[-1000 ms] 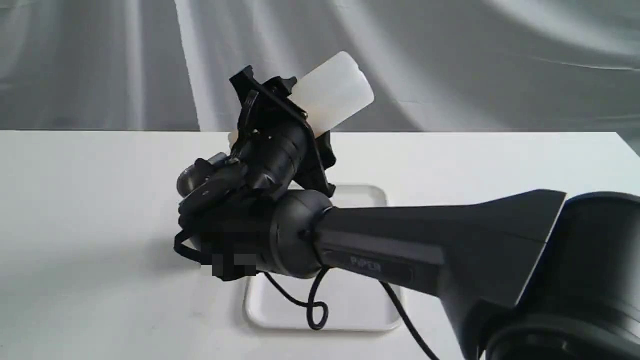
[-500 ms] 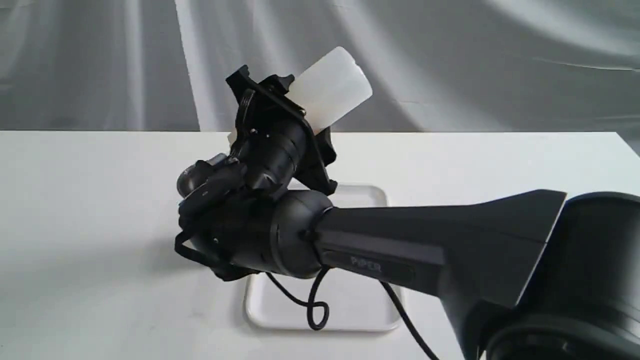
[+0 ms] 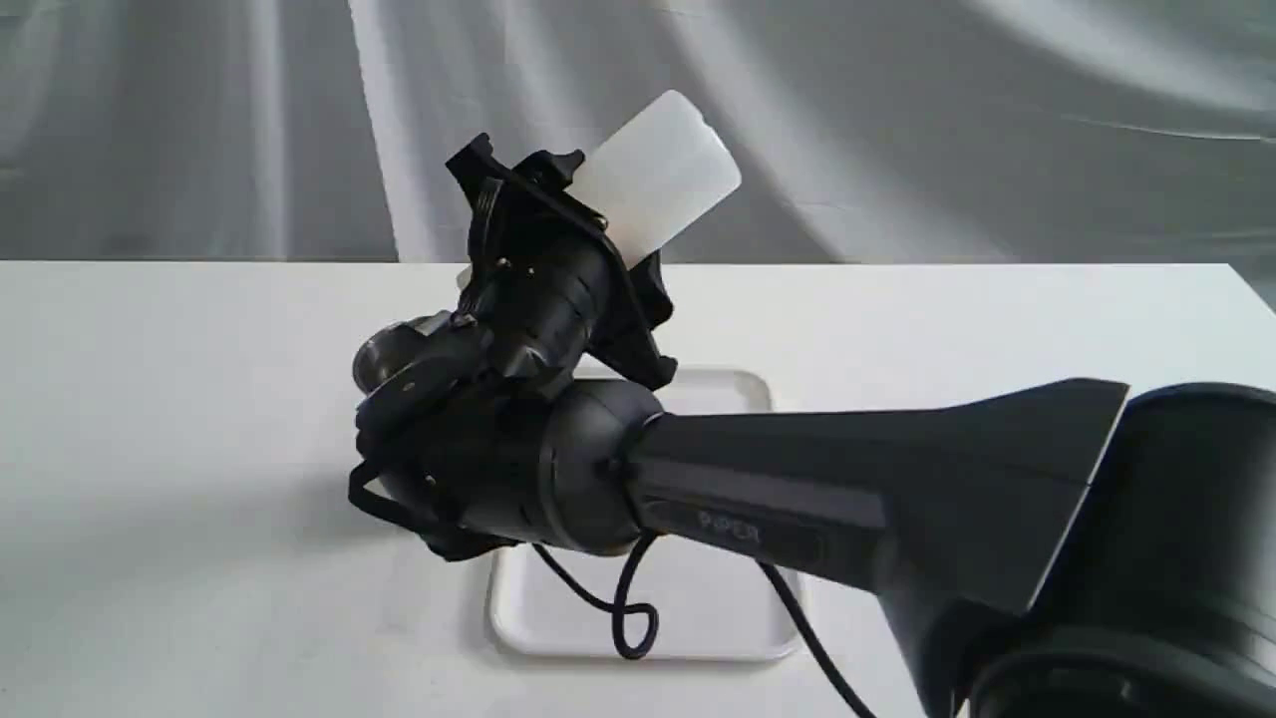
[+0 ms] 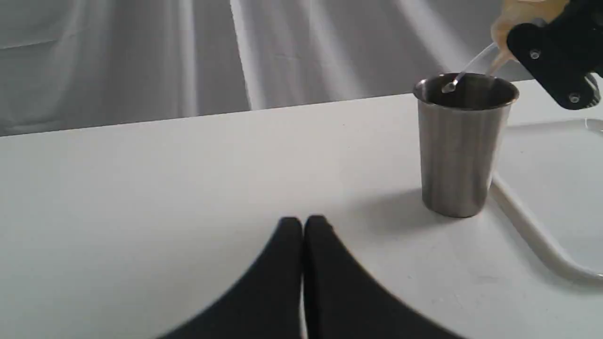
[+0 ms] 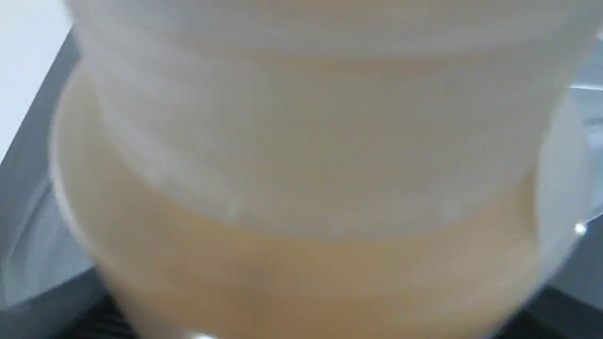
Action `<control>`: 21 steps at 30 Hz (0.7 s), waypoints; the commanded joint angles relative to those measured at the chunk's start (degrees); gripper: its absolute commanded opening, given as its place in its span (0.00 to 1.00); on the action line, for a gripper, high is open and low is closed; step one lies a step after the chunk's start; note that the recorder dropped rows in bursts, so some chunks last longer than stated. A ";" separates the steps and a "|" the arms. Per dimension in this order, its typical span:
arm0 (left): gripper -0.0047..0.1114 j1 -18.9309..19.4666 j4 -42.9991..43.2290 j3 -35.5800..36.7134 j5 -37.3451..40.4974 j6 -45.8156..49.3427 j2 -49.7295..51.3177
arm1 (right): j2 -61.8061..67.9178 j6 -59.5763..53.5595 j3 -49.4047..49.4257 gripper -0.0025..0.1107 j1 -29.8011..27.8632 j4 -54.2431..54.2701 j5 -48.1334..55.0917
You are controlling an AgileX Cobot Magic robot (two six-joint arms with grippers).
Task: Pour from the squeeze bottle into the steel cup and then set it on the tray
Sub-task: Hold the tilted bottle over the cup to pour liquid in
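One word can be read: "PIPER", in small capital letters on the black forearm link of the right arm (image 3: pixel 857 479). The letters are dark grey on the black shell, faint and slightly blurred. They run along the length of the link, low on the side facing the near edge of the scene, just right of the round joint (image 3: pixel 588 469) where a black cable (image 3: pixel 623 608) loops down. Seen from here, that stretch of the link crosses in front of the white tray (image 3: pixel 728 394).

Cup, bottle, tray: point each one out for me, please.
cup (image 4: pixel 464 155): left wrist view, on its steel side wall.
bottle (image 3: pixel 658 175): exterior view, on its tilted-up body.
tray (image 3: pixel 698 608): exterior view, on its bare floor.
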 commanded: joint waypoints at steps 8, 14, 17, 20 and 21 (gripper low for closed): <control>0.04 -0.33 -0.04 0.25 -0.39 -0.24 -0.15 | -0.88 -0.70 -0.43 0.16 -0.27 -2.61 1.41; 0.04 -0.33 -0.04 0.25 -0.39 -0.24 -0.15 | -0.88 -1.94 -0.43 0.16 -0.27 -2.61 1.41; 0.04 -0.33 -0.04 0.25 -0.39 -0.24 -0.15 | -0.88 -1.94 -0.43 0.16 -0.27 -2.61 1.41; 0.04 -0.33 -0.04 0.25 -0.39 -0.07 -0.15 | -0.88 -1.94 -0.43 0.16 -0.27 -2.61 1.41; 0.04 -0.33 -0.04 0.25 -0.39 -0.07 -0.15 | -0.88 -1.94 -0.43 0.16 -0.27 -2.61 1.41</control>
